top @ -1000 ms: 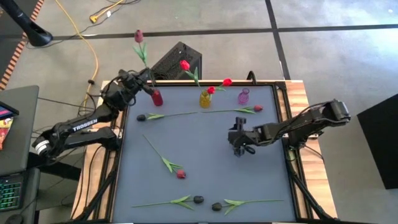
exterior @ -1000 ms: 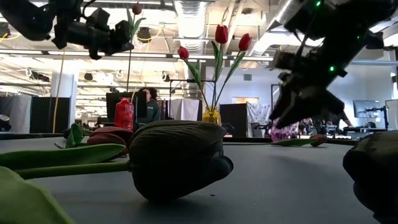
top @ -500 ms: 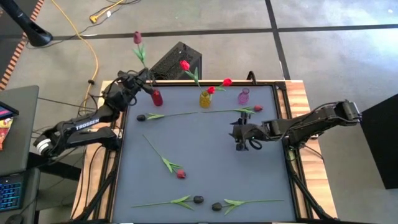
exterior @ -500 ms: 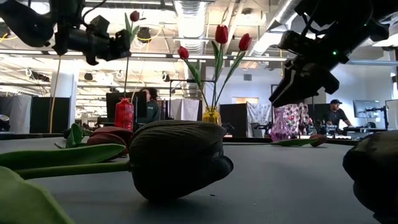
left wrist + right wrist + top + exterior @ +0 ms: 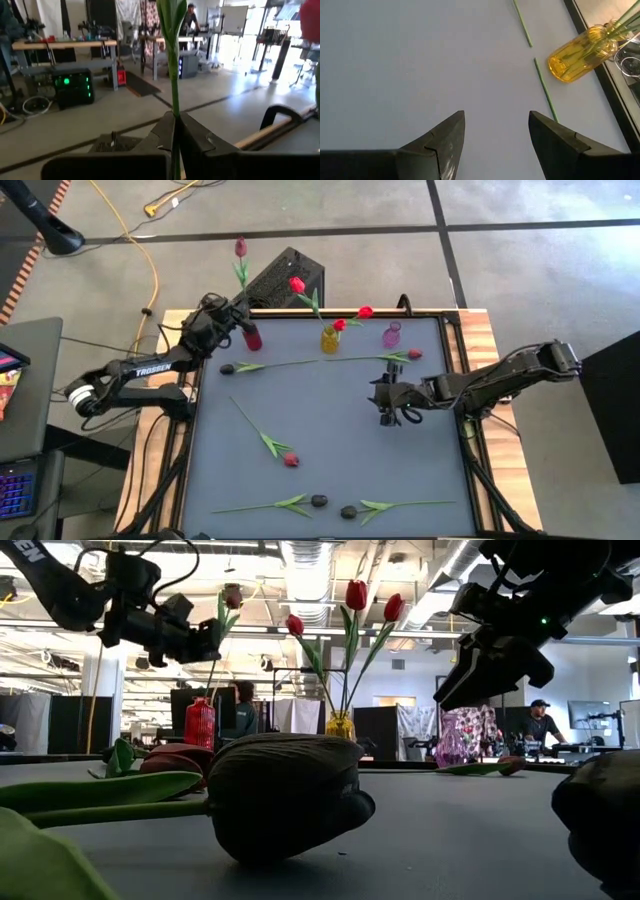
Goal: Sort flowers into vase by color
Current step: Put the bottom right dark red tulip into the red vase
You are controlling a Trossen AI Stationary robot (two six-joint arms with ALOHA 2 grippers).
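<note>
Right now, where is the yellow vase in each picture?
High view: the yellow vase stands at the table's far edge, between the red vase and the purple vase.
Low view: middle of the picture, holding three red tulips.
Left wrist view: not in it.
Right wrist view: upper right, lying sideways in the picture.
Shared landmark: the green stems rising from its mouth.

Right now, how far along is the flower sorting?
Done: three red tulips stand in the yellow vase. In hand: the left gripper holds a maroon tulip by the stem above the red vase. Left: five flowers lie on the table; the right gripper hovers open, the purple vase empty.
</note>
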